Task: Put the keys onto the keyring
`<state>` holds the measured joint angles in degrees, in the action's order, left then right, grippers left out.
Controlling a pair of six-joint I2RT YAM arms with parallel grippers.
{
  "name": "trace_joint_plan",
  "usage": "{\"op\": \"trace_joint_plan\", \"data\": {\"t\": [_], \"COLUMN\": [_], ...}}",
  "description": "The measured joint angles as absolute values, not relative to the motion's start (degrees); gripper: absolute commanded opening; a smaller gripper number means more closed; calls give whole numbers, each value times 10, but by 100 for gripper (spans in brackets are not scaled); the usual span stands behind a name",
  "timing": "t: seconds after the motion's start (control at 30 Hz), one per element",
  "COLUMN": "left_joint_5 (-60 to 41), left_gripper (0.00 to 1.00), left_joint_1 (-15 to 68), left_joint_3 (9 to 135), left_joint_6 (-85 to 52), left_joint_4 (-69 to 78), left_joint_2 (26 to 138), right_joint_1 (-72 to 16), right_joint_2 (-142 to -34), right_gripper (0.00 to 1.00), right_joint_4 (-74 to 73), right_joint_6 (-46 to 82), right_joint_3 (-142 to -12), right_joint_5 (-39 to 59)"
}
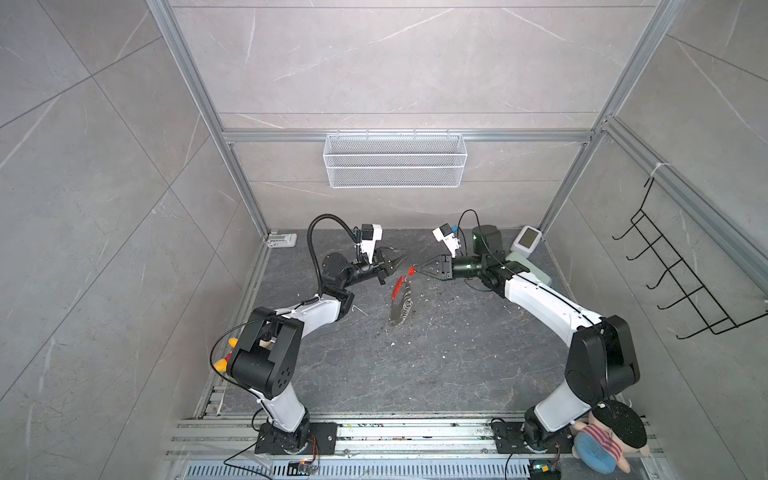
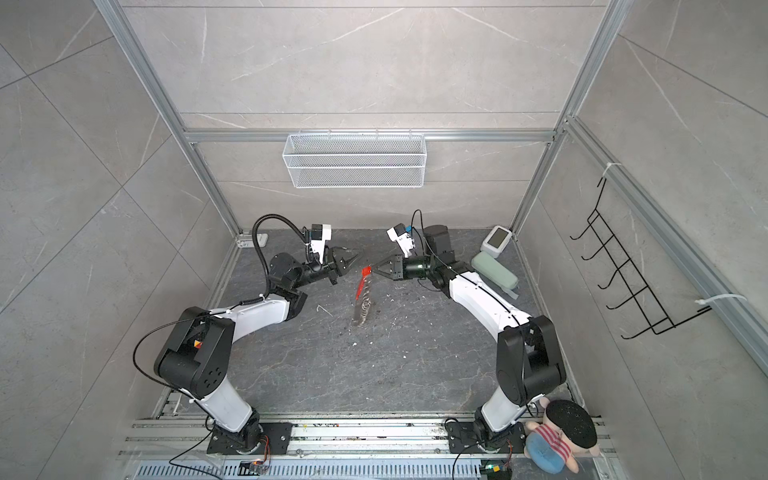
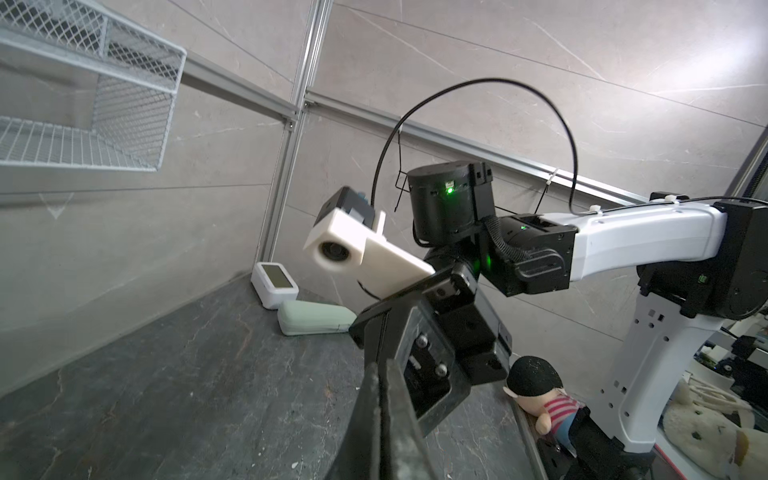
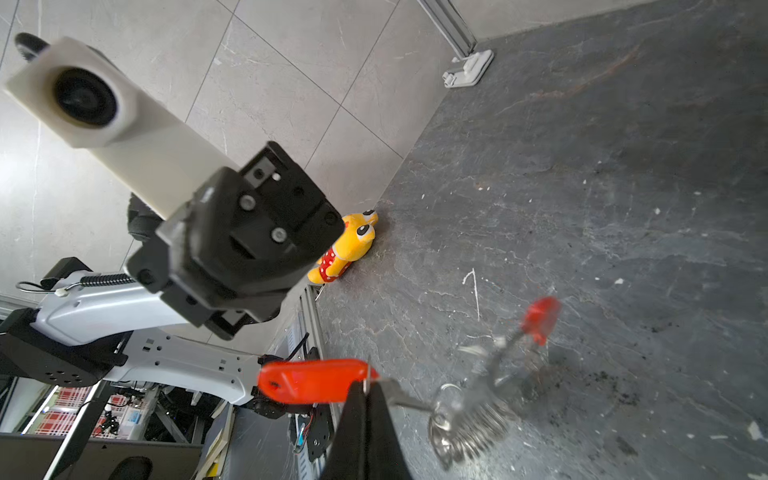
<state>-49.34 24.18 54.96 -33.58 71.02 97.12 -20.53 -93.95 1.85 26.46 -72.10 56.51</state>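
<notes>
Both jaws pressed together: left empty, keys (image 4: 311, 380) pinched by right | keyring (image 4: 469, 424) hung just beside: judged light, floppy, loops slippery | best gripped at stiff band

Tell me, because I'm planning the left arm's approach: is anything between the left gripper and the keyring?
Nothing visible. The left gripper, shut and empty, faces open air toward the keyring, which seems to hang below the right gripper, shut on the keys.

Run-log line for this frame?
right tool: shut on keys | keyring: hanging below | left tool: shut, empty
</notes>
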Motion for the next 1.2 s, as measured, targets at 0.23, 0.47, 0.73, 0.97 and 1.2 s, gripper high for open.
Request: {"op": "trace_joint_plan", "data": {"t": [0.23,0.47,0.73,0.97,1.2], "left_joint_5": [-484,-436,-342,-329,-301], "left_gripper": [0,0,21,18,5], "left_joint_1": [242,243,305,356,352], "left_joint_3": [550,541,587,641,771], "left_joint_6": [-345,-235,10,158,244], "left_joint_4": [722,560,227,53,-99], "left_joint_2": [971,930,917,1033,1141], "right_joint_1": [-206,-203,-199,-192,-192], "right_joint_2": [-940,-911,-826,-785,-788], "right_gripper": [0,0,0,0,0], "right_joint_4": [24,76,142,148,114], "right_joint_6": [257,196,167,168,151], "right_joint_3": [-719,-691,-571,-452,-436], "right_joint_5": [561,449,179,90,151]}}
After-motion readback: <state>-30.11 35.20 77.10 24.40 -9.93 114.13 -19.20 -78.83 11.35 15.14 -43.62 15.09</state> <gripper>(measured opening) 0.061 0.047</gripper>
